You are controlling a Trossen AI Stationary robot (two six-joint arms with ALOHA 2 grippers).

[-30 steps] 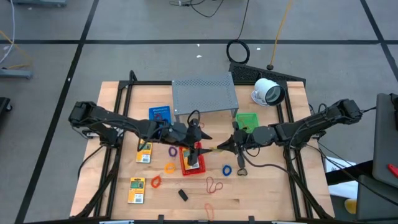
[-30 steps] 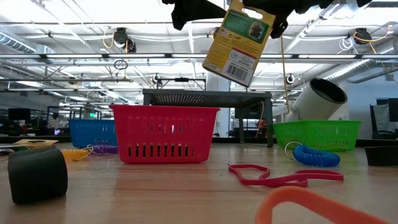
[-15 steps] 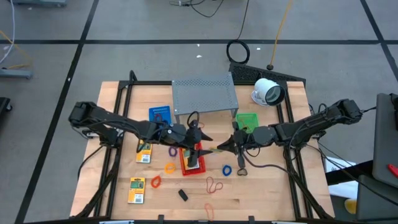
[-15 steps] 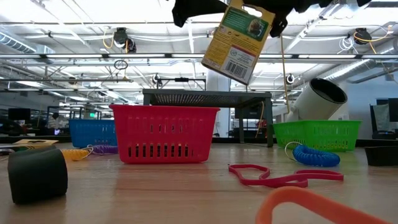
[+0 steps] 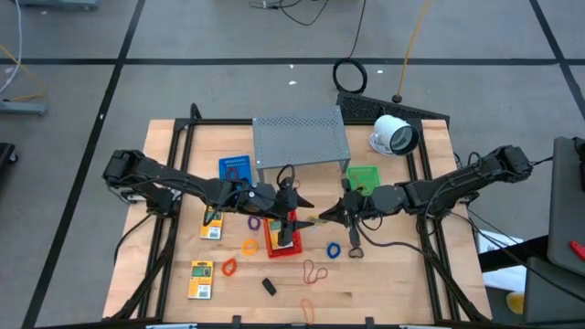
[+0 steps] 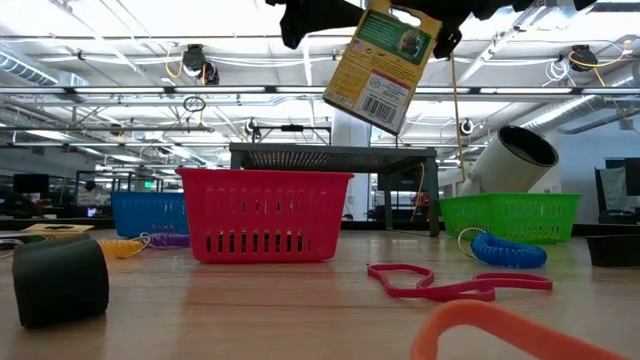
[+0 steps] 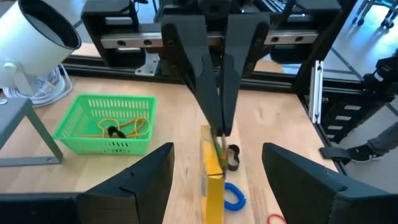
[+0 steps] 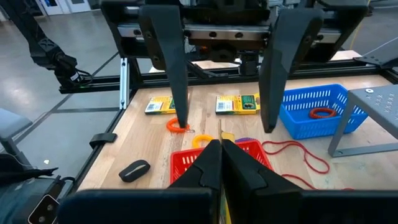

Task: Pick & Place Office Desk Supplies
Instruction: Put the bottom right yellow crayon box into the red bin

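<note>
High view: sorting partway done. Rubber bands sit in green basket (image 7: 106, 124) and blue basket (image 8: 317, 112); two yellow packets (image 5: 201, 279), loose bands (image 5: 315, 271) and black clip (image 5: 269, 286) are left on the table (image 5: 384, 292). Right gripper (image 5: 322, 217) is clamped shut on a yellow packet (image 6: 384, 62), which hangs above the table to the right of red basket (image 6: 262, 214). Left gripper (image 5: 291, 219) is spread wide, empty, its fingers either side of the packet without touching.

pale wooden table (image 5: 384, 274), perforated grey metal shelf (image 5: 302, 137), red plastic basket (image 6: 265, 215)
</note>
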